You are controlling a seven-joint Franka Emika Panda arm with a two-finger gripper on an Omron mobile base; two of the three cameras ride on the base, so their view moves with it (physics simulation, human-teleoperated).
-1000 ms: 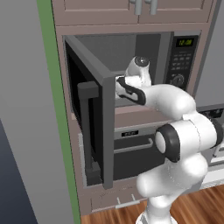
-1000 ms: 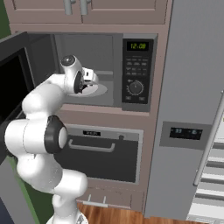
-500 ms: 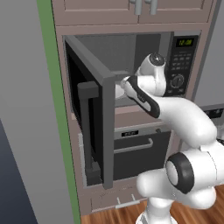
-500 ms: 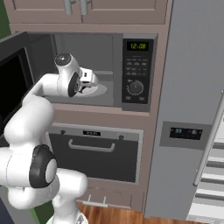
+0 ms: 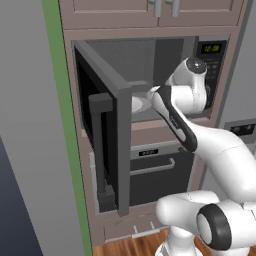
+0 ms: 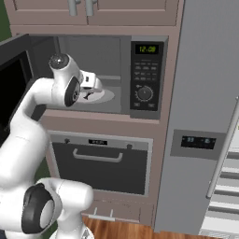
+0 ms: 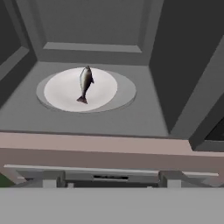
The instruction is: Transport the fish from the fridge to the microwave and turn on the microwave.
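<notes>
brown cabinetry frames our workspace, with the tall grey fridge (image 6: 210,116) at three o'clock in the right base view. nearest us, the dark oven (image 6: 100,161) sits below the pink-brown shelf lip (image 7: 109,144). above it the grey-framed microwave (image 6: 145,74) stands open, its dark glass door (image 5: 102,145) swung out toward nine o'clock. our two-finger gripper (image 6: 91,84) hangs at the cavity mouth; we cannot tell how wide its jaws are, and nothing shows between them. farther in, the small silver-grey fish (image 7: 85,83) lies on the white round turntable plate (image 7: 65,94), nose toward twelve o'clock, apart from the cavity walls.

we judge the delivery done, so door closing comes next. to do it well we should back straight out past the lip, then swing round the door's free edge and push from its outer face. room is tight at nine o'clock beside the door and freer toward six o'clock.
</notes>
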